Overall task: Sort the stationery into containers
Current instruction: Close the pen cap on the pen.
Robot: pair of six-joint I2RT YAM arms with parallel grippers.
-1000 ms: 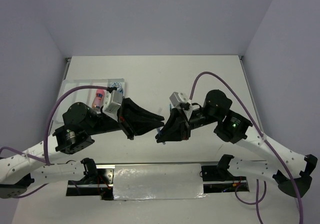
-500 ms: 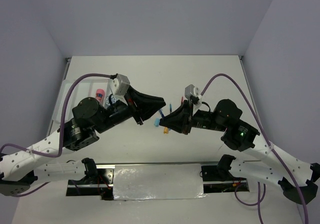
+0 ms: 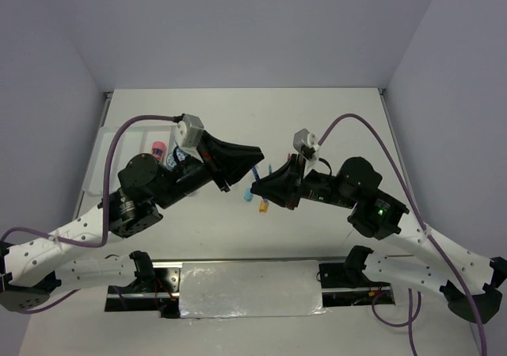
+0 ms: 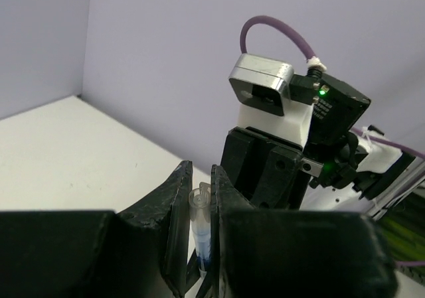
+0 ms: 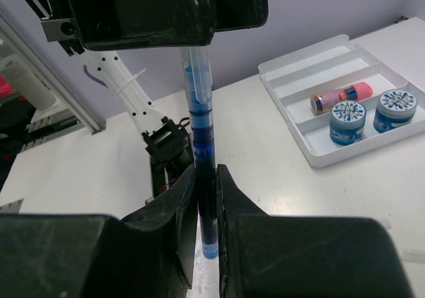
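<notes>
blue pen (image 5: 199,112), one end in left end effector (image 4: 200,182), other in right end effector (image 5: 206,178)

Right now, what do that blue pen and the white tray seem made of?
The blue pen looks like clear glossy plastic: a blue core shows through. The white tray seems smooth moulded plastic, given its sheen and rounded walls.

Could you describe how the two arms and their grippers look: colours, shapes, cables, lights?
The left arm and the right arm have perforated white links and black round joints. A purple cable loops along each. Each wrist bears a grey-and-white camera block. The left gripper and the right gripper are black two-fingered wedges. A green light glows on the right arm.
</notes>
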